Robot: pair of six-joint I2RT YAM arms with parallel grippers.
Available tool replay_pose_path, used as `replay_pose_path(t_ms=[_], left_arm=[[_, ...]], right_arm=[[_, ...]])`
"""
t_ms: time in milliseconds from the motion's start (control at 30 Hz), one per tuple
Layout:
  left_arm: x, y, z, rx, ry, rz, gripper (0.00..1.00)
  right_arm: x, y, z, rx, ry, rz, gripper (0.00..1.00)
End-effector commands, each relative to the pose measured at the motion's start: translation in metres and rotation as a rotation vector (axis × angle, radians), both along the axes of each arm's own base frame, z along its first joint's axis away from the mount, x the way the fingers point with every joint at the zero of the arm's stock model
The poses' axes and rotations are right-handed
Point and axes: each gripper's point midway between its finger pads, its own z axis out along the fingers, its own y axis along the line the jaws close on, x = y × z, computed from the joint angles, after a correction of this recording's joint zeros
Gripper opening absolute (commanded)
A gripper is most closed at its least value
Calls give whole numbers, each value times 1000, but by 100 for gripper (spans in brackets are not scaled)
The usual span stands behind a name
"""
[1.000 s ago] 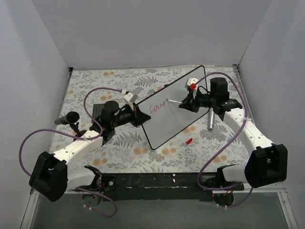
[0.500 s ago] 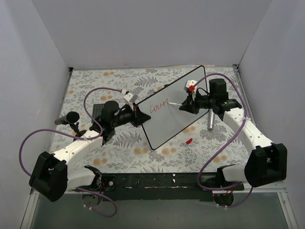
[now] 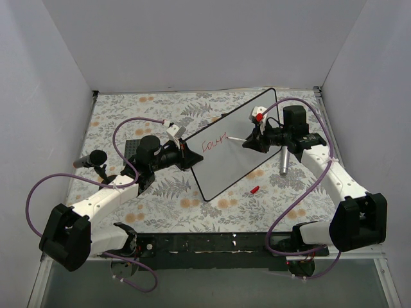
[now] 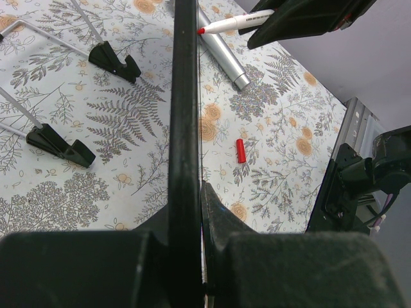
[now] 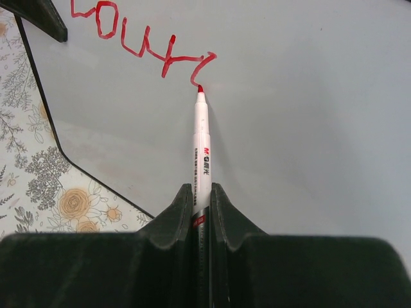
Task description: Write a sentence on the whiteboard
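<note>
Mid-stroke stage of writing. The right gripper point(image 5: 201, 192) was closed narrowly on a red-tipped white marker point(image 5: 201, 144), which ran straight out ahead of its fingers. The tip touched the whiteboard point(image 5: 302, 96) at the tail of the last red stroke. The sentence point(image 5: 138, 38) lay ahead of the tip and to its left, and consisted so far of only a few opening letters, roughly "cour".

In the top view the left gripper point(image 3: 183, 156) was clamped on the near-left edge of the whiteboard point(image 3: 234, 163). Its wrist camera showed the black rim running between the fingers and away from them, so the board was held tilted up off the floral table cover point(image 3: 128, 115).

A red cap point(image 3: 255, 189) and a metal cylinder point(image 3: 282, 162) lay on the cover below the right gripper point(image 3: 253, 142), both apart from the board.

By this evidence the task was at an early stage, with most of the words unwritten. The next move probably called for steady, light tip contact while the marker travelled rightward into bare surface. The left arm would need to keep the board fixed against that pressure.
</note>
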Motion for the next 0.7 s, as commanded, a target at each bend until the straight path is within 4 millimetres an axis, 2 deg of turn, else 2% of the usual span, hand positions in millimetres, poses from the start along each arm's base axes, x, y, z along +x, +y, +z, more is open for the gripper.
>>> replay_pose_path(t_ms=[0, 367, 667], left_arm=[[-7, -6, 13, 2, -70, -71, 0], [-7, -7, 13, 2, -68, -72, 0], [-6, -7, 13, 4, -67, -74, 0]], right_arm=[[22, -2, 35, 23, -118, -50, 1], [26, 0, 49, 45, -137, -54, 1], [20, 3, 44, 53, -114, -22, 1]])
